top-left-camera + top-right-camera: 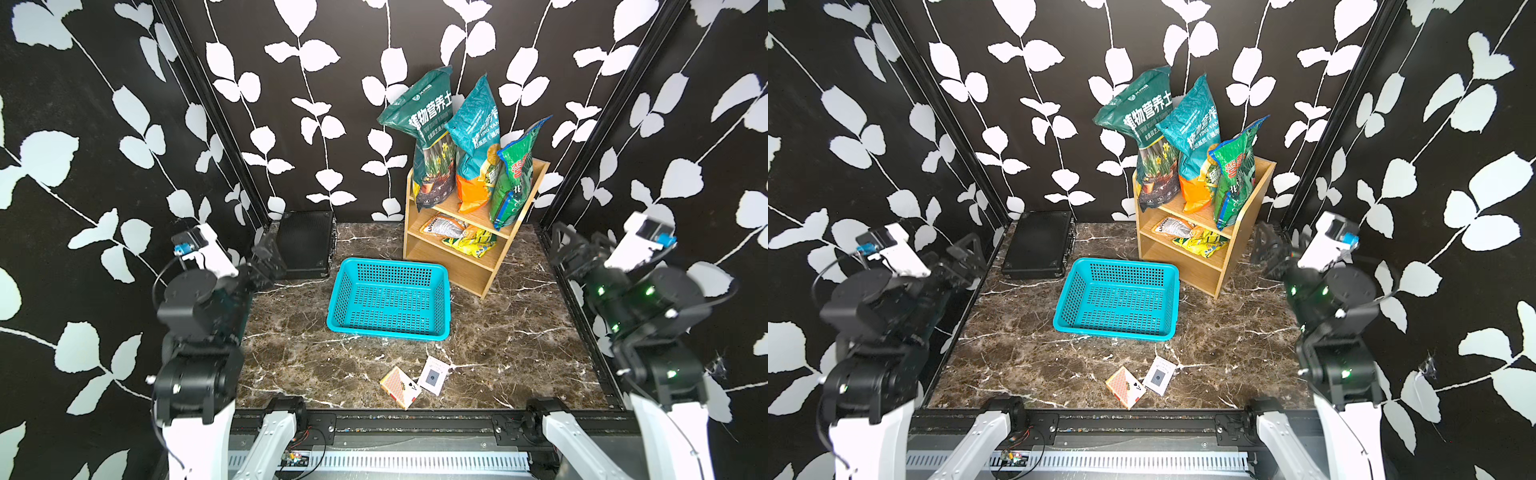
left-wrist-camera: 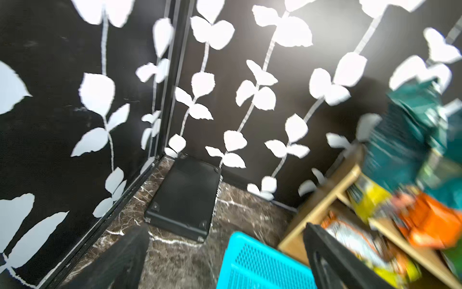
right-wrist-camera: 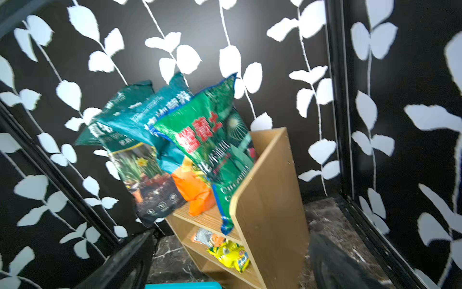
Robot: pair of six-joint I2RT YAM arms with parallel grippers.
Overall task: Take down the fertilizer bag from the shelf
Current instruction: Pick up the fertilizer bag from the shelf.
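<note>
The light-wood shelf (image 1: 478, 270) stands at the back right, open front facing the table. Three tall bags lean on its top tier: a dark green one (image 1: 428, 137), a teal and orange one (image 1: 478, 141) and a bright green one (image 1: 515, 174). Which is the fertilizer bag I cannot tell. Small yellow and white packets (image 1: 461, 237) lie on the middle tier. My left gripper (image 1: 270, 257) hangs open at the left wall, far from the shelf. To the right of the shelf my right gripper (image 3: 232, 244) is open and empty, facing the shelf's side panel (image 3: 270, 200).
A turquoise perforated basket (image 1: 390, 332) sits empty in front of the shelf. A black case (image 1: 305, 245) lies in the back left corner. A playing-card box (image 1: 399, 386) and a loose card (image 1: 434, 374) lie near the front edge. Patterned walls close three sides.
</note>
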